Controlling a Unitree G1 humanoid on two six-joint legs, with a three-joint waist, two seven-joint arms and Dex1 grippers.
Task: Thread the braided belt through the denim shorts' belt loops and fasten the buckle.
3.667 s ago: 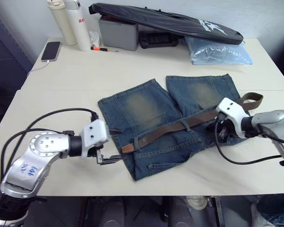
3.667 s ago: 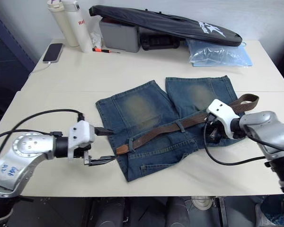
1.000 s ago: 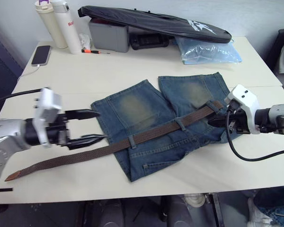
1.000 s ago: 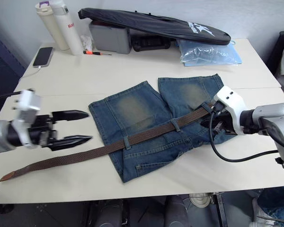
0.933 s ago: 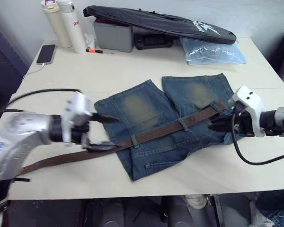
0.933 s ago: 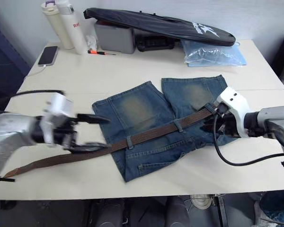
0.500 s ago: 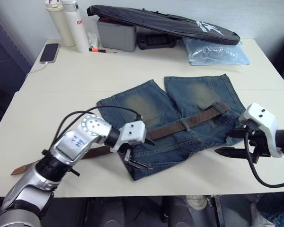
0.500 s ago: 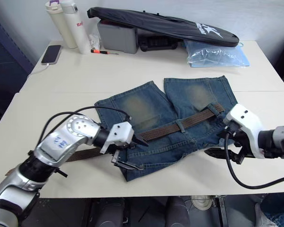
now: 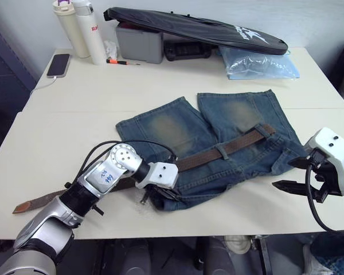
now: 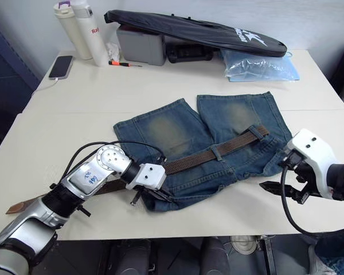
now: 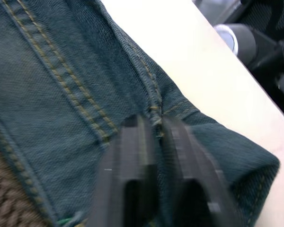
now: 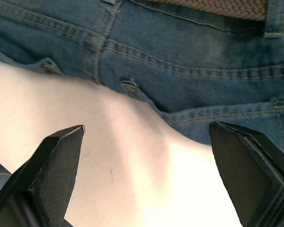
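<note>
The denim shorts (image 9: 229, 114) lie flat mid-table. The braided belt (image 9: 241, 142) runs through a belt loop (image 9: 222, 152), and its brown tail (image 9: 40, 200) trails off to the left on the table. I cannot make out the buckle. My left gripper (image 9: 160, 196) is at the shorts' near left corner. In the left wrist view its fingers (image 11: 132, 156) are shut on a fold of denim seam. My right gripper (image 9: 289, 175) hovers open just off the shorts' right edge with nothing between its fingers (image 12: 57, 161).
A long black bag (image 9: 200, 26) lies over a grey box (image 9: 139, 43) at the back. Two bottles (image 9: 80, 28), a phone (image 9: 59, 64) and a plastic bag (image 9: 258, 63) also sit along the far side. The table's front edge is close below both grippers.
My left gripper has moved from the shorts' left edge to their near corner and shut on the denim, bunching it. The right gripper has opened and drawn back off the belt's right end.
</note>
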